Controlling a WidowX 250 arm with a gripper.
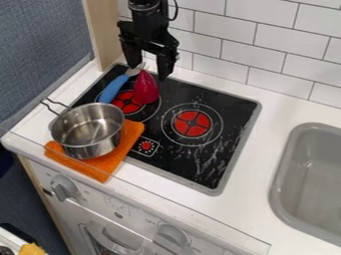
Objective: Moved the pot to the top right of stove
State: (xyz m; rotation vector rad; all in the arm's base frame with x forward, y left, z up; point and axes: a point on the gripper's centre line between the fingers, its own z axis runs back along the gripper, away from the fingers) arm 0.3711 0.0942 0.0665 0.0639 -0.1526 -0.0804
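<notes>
- Steel pot (100, 145) sits upright on the orange cloth (131, 135) at the stove's (230, 107) front left, its handle toward the upper left.
- Black gripper (149, 70) hangs over the back left of the stove, fingers spread apart, grasping nothing.
- Below it, a red cone (146, 89) stands beside a blue-handled utensil (113, 89).
- Grey sink (282, 169) lies right of the stove.

White tile wall (259, 50) behind the counter's (283, 107) back edge; staggered courses, grey joints. Pale wooden upright (101, 30) at back left corner. Blue-grey, fabric-like surface (43, 55) beyond left edge. Counter top white; grey sink (278, 172) set in toward right edge. White cabinet front (140, 214) below front edge, grey knobs (63, 188). Light even, shadows soft.
</notes>
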